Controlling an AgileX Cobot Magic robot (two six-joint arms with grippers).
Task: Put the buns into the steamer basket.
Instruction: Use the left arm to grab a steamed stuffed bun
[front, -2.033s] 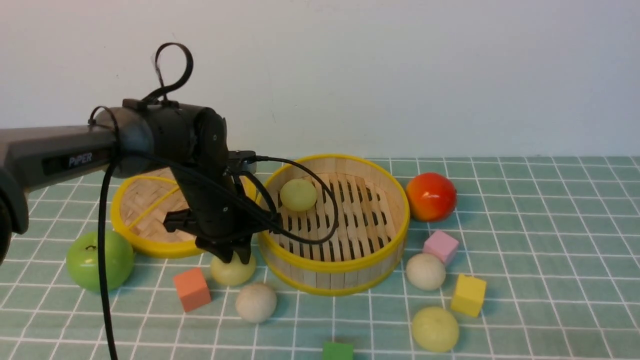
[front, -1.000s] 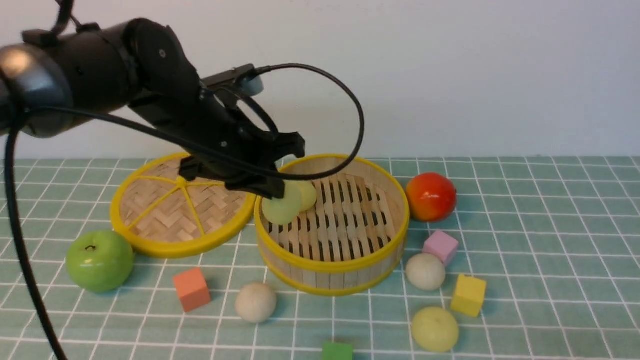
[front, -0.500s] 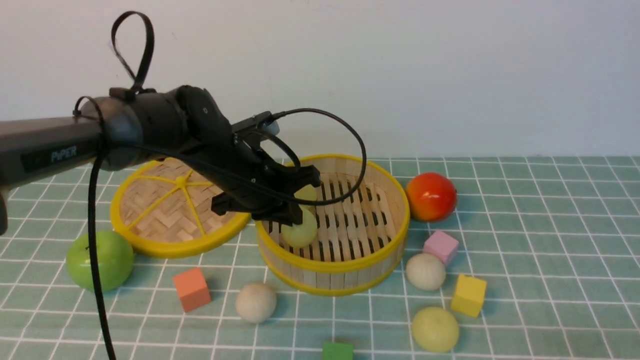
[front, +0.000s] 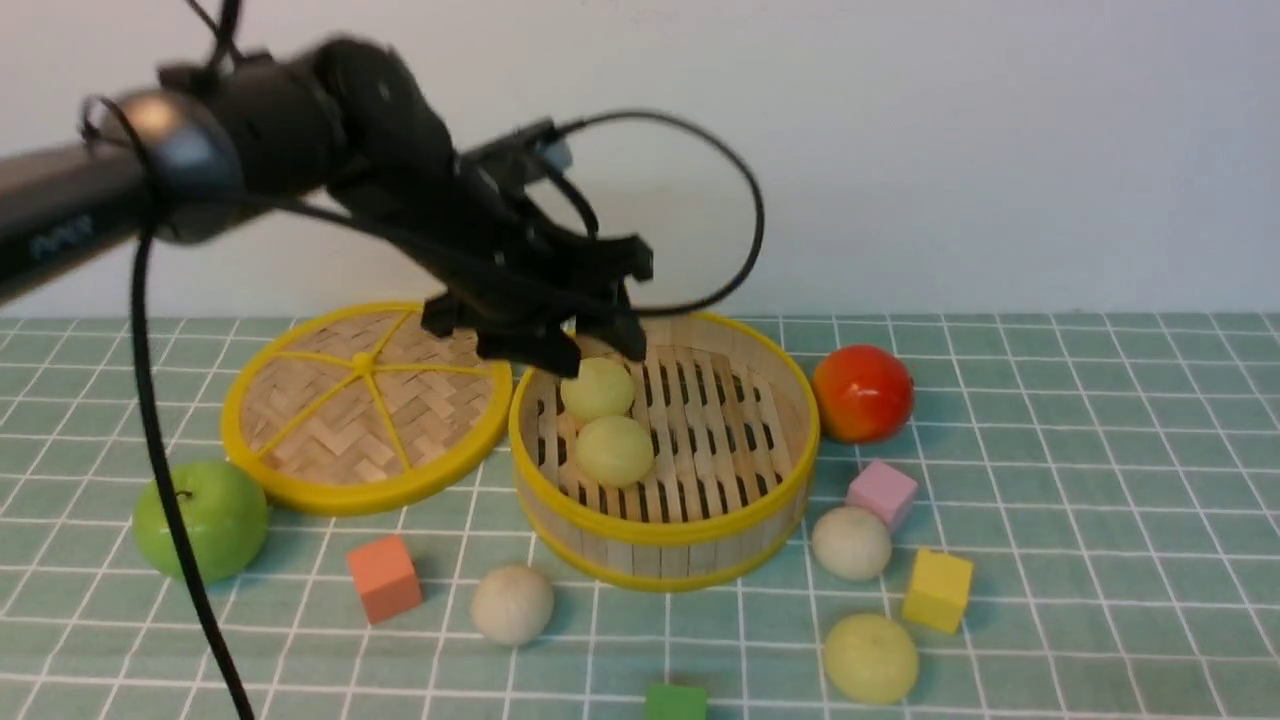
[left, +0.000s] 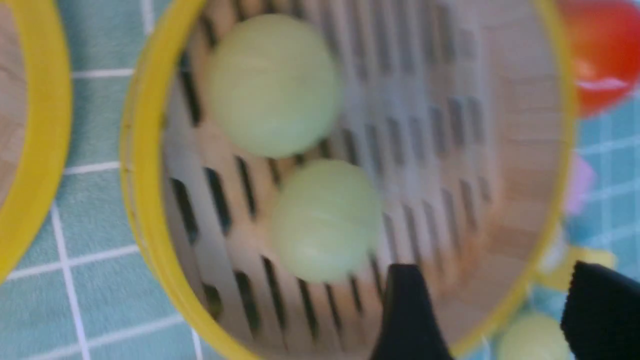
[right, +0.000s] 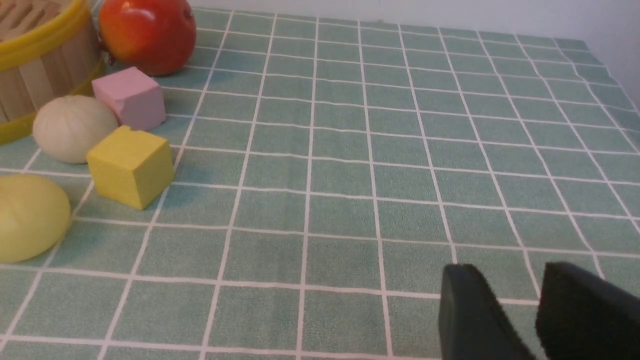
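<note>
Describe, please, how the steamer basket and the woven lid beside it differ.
The steamer basket has an upright slat wall; the lid is flat. The basket's floor is slatted with gaps; the lid's face is tightly woven. The basket holds two yellow-green buns; the lid holds none. Both are round, bamboo, yellow-rimmed.

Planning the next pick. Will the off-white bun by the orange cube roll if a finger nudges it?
Likely yes: the bun is near round and sits free on flat cloth, touching neither the orange cube nor the basket. Its matte skin probably grips well. Being small, it is probably light.
</note>
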